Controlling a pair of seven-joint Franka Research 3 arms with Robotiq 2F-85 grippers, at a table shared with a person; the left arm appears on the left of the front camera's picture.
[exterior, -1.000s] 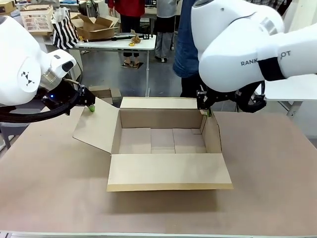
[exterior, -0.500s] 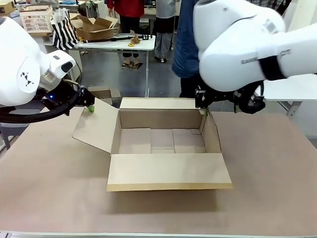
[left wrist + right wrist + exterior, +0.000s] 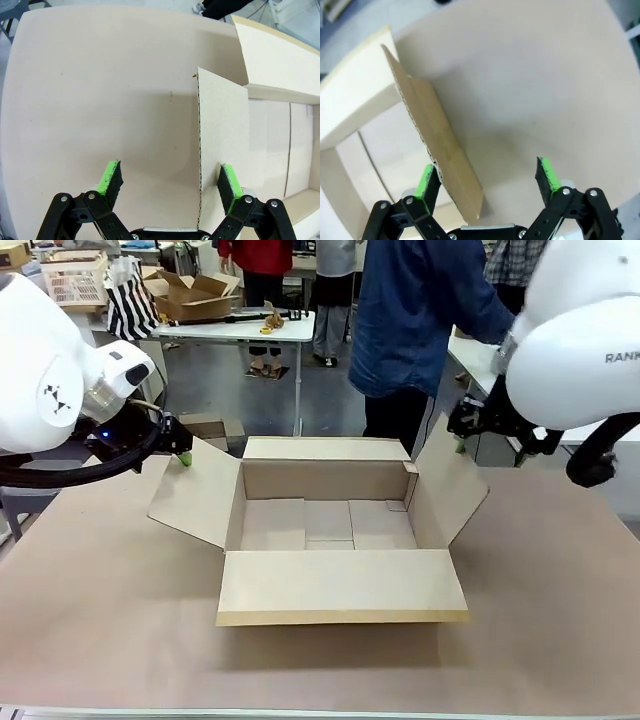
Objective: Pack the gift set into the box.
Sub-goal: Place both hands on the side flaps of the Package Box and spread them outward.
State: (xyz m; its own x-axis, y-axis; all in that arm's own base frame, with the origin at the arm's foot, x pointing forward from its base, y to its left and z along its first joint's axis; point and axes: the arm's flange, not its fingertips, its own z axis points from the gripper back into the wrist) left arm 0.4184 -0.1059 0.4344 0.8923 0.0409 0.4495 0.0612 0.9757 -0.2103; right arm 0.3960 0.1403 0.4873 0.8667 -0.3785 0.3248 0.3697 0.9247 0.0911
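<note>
Left gripper [image 3: 181,452]: held spread wide at the upper edge of the box's left flap [image 3: 196,492]; in the left wrist view the flap's edge [image 3: 200,150] is seen standing between the two green pads [image 3: 111,179], with nothing clamped.
Right gripper [image 3: 464,430]: held spread wide at the top corner of the box's right flap [image 3: 447,488]; in the right wrist view the flap [image 3: 442,150] is seen just inside the left-hand pad [image 3: 426,181], with a clear gap to the other pad.
Count: one box [image 3: 330,530], four flaps, two grippers and one person [image 3: 420,310] standing at the table's far edge.
Change: the right flap, upright a second ago, is now leaned outward toward the table's right edge; the right arm has been drawn back to the right with it, so the person behind is uncovered. The left gripper and left flap are unchanged.
Box: plain brown corrugated cardboard, set at the middle of the table [image 3: 100,620], nearer its far edge. All four flaps are folded outward, the near flap [image 3: 340,585] lying almost flat toward the table's near edge. Only the bare cardboard floor is seen inside.
Gift set: not found in any view.
</note>
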